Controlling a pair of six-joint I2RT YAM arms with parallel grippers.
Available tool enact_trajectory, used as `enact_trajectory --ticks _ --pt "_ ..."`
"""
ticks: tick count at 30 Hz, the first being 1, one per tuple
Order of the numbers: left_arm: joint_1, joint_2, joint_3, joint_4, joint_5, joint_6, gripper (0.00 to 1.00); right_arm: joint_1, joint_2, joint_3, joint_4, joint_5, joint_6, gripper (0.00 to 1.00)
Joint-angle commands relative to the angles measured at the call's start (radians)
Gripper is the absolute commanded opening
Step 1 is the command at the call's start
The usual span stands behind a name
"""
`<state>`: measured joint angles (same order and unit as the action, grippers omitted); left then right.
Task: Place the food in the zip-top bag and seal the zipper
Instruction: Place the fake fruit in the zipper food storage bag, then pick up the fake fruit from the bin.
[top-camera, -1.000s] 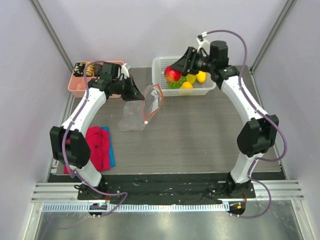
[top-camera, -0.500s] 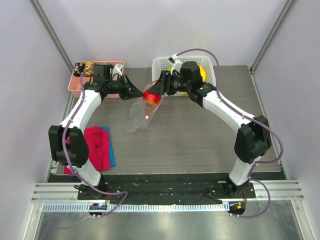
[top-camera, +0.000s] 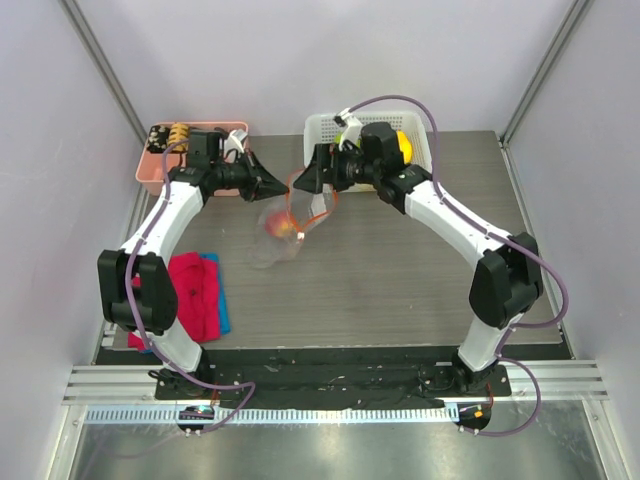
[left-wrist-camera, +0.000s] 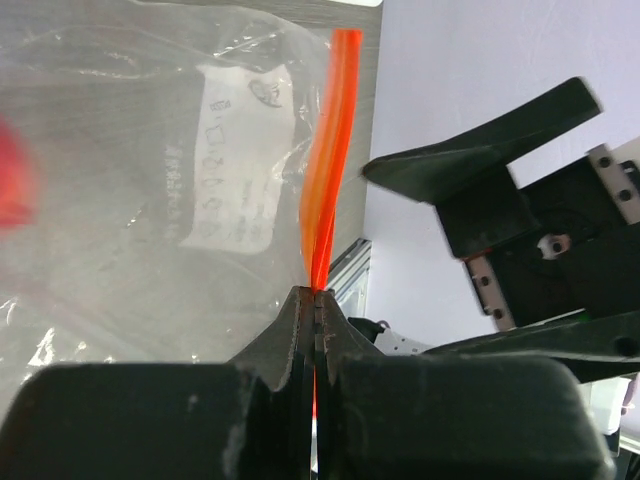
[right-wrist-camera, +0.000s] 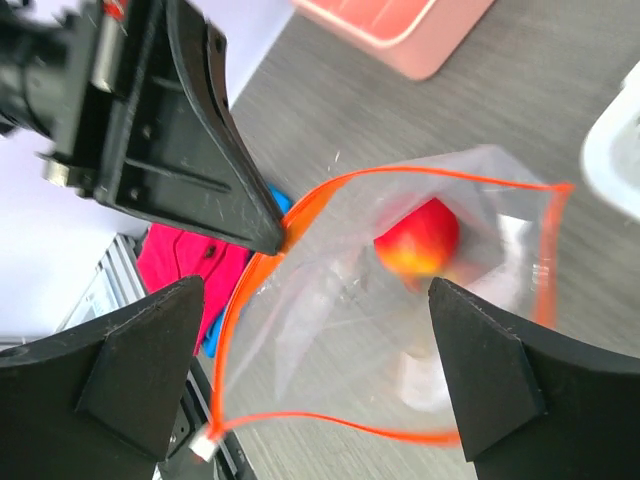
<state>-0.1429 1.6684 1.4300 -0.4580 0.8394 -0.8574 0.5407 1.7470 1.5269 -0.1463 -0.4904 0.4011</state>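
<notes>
The clear zip-top bag (top-camera: 272, 240) hangs with its mouth held wide. My left gripper (top-camera: 278, 187) is shut on the orange-red zipper (left-wrist-camera: 330, 150) at one end of the mouth, the strip pinched between its tips (left-wrist-camera: 318, 294). A red apple (right-wrist-camera: 418, 237) lies inside the bag, blurred; from above the apple (top-camera: 279, 226) shows through the plastic. My right gripper (top-camera: 306, 180) hovers just over the bag's mouth (right-wrist-camera: 330, 330), open (right-wrist-camera: 315, 290), with nothing between its fingers. A yellow lemon (top-camera: 402, 144) shows in the basket behind the right wrist.
A white basket (top-camera: 320, 128) stands at the back centre, mostly hidden by the right arm. A pink tray (top-camera: 158, 172) with snack pieces sits at the back left. A red-pink cloth (top-camera: 195, 290) on a blue one lies at the near left.
My right gripper carried the red apple from the basket to the bag's mouth and opened. The apple has dropped into the bag. The left gripper kept its hold on the zipper.
</notes>
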Motion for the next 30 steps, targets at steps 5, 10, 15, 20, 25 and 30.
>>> enact_trajectory --ticks 5,10,15,20,25,30 --pt "0.017 -0.033 0.02 0.021 0.027 0.023 0.0 -0.205 -0.012 0.116 -0.045 -0.01 -0.03 0.95" --pt "0.017 -0.033 0.021 0.002 0.007 0.057 0.0 -0.3 0.066 0.168 -0.143 0.151 -0.157 0.91" --pt "0.017 -0.032 0.02 0.002 0.006 0.057 0.0 -0.315 0.181 0.255 -0.217 0.321 -0.203 0.92" --pt "0.017 -0.035 0.017 -0.008 -0.003 0.075 0.0 -0.318 0.325 0.337 -0.242 0.397 -0.19 0.96" --pt "0.017 -0.033 0.018 -0.021 -0.013 0.087 0.0 -0.32 0.436 0.423 -0.276 0.429 -0.163 0.98" --pt "0.017 -0.03 0.015 -0.028 -0.02 0.096 0.0 -0.323 0.509 0.443 -0.276 0.38 -0.148 0.98"
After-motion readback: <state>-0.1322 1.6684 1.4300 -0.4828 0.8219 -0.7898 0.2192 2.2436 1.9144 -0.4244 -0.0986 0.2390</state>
